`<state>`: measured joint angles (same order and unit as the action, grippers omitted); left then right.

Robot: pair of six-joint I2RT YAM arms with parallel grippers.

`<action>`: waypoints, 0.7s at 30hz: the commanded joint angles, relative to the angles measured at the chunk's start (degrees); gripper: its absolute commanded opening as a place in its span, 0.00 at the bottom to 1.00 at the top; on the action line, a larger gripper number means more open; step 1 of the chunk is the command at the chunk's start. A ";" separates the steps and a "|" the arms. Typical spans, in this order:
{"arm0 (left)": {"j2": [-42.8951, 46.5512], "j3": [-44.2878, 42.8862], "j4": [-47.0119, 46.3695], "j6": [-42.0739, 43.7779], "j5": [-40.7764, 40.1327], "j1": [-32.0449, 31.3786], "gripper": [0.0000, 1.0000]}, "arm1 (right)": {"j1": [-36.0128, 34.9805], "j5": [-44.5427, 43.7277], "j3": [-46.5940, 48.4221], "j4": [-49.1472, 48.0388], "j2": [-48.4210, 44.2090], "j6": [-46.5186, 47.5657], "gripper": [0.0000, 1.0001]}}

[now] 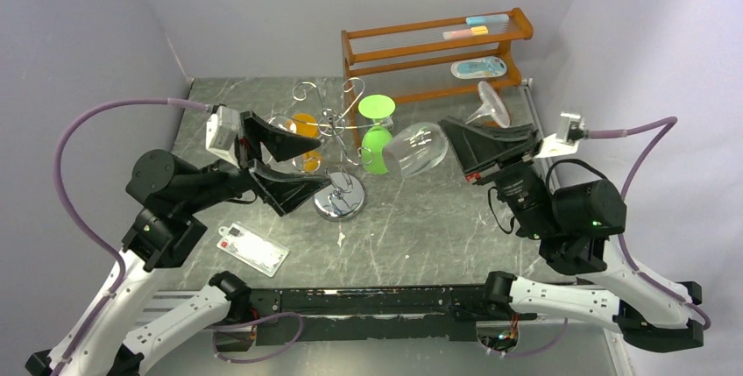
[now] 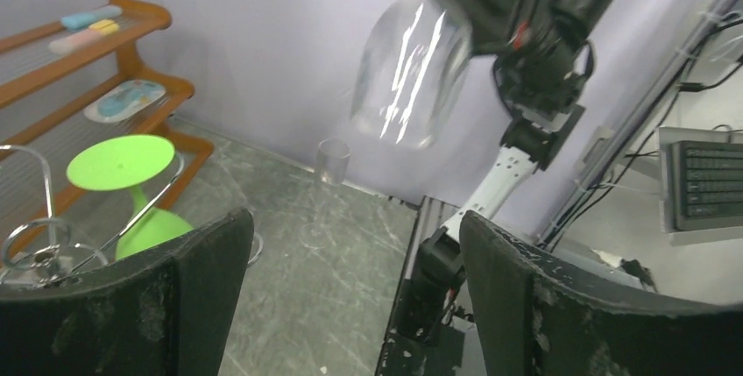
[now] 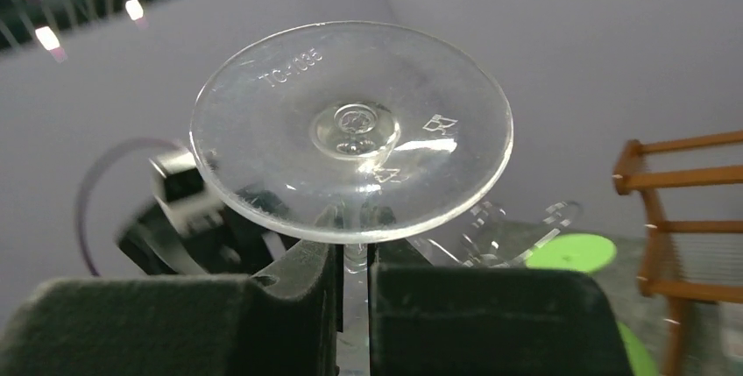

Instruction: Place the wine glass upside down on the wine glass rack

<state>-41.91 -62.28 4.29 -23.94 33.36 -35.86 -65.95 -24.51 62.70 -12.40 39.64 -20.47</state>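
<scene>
My right gripper (image 1: 456,144) is shut on the stem of a clear wine glass (image 1: 416,150), held tilted in the air with its bowl pointing left toward the rack. In the right wrist view its round foot (image 3: 350,131) sits just above the closed fingers (image 3: 289,306). The chrome wine glass rack (image 1: 340,196) stands mid-table with curled arms, and also shows in the left wrist view (image 2: 35,244). A green glass (image 1: 377,135) and an orange glass (image 1: 304,131) hang on it. My left gripper (image 1: 302,161) is open and empty beside the rack's post; in its own view (image 2: 355,227) the held glass (image 2: 407,69) shows above.
A brown wooden shelf (image 1: 435,47) with small items stands at the back right. Another clear glass (image 1: 493,104) is on the table in front of it. A white card (image 1: 252,249) lies at the front left. Grey walls close in on the table.
</scene>
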 commanded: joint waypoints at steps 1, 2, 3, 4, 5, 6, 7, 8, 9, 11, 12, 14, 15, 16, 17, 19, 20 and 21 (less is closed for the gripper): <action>-1.03 -4.32 2.22 -5.46 3.80 -0.27 0.92 | 0.01 7.22 -1.39 11.81 -0.27 12.80 0.00; -1.82 -5.20 2.99 -7.21 2.57 -0.27 0.92 | 0.03 8.44 -1.72 12.83 -0.11 14.73 0.00; -2.96 -6.45 4.47 -9.03 1.05 -0.27 0.92 | 0.03 10.13 -2.16 13.97 -0.05 16.26 0.00; -4.14 -7.50 5.59 -11.03 -0.32 -0.27 0.92 | -0.01 12.29 -2.63 14.97 0.07 17.95 0.00; -5.13 -8.20 5.95 -12.89 -0.52 -0.22 0.91 | 0.03 14.42 -2.97 15.90 -0.10 19.63 0.00; -5.93 -8.45 5.25 -14.67 0.16 -0.25 0.90 | 0.01 17.00 -3.69 16.44 -0.43 22.25 0.00; -6.52 -7.68 3.24 -16.65 1.21 -0.25 0.89 | -0.01 19.63 -4.97 16.25 -1.26 24.89 0.00; -6.75 -6.19 -0.84 -19.70 2.87 -0.25 0.87 | 0.03 21.61 -6.35 15.70 -1.99 25.88 0.00; -6.89 -4.67 -5.16 -22.51 3.77 -0.24 0.86 | -0.01 23.34 -7.58 15.38 -2.54 27.77 0.00; -7.62 -4.52 -8.42 -25.45 3.99 -0.22 0.85 | 0.01 24.23 -9.12 15.56 -2.93 29.44 0.00; -8.20 -5.25 -7.54 -26.08 3.44 -0.26 0.84 | 0.03 24.25 -9.85 15.46 -2.94 30.11 0.00; -9.52 -6.37 -5.92 -27.89 2.12 -0.27 0.84 | -0.01 23.79 -11.22 14.76 -2.70 30.92 0.00; -10.23 -6.45 -5.77 -29.08 2.03 -0.24 0.84 | 0.02 23.73 -11.72 14.36 -2.50 31.38 0.00; -11.01 -6.14 -6.12 -30.39 2.38 -0.31 0.84 | 0.03 23.79 -12.02 13.98 -2.28 31.79 0.00; -11.73 -5.73 -6.40 -31.63 2.60 -0.35 0.84 | 0.01 23.69 -12.33 13.53 -2.02 32.19 0.00; -13.12 -4.30 -6.94 -34.25 2.53 -1.12 0.83 | 0.04 23.59 -12.36 13.29 -1.09 33.09 0.00; -13.91 -3.37 -8.22 -35.58 2.54 -1.86 0.83 | 0.04 23.30 -12.11 13.28 -0.70 33.63 0.00; -14.58 -2.44 -9.85 -37.24 2.64 -2.83 0.83 | 0.02 23.02 -12.01 13.24 -0.28 34.02 0.00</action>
<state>-54.43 -67.13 -1.39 -53.36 34.89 -36.29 -65.95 -1.87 50.37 4.16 38.83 9.76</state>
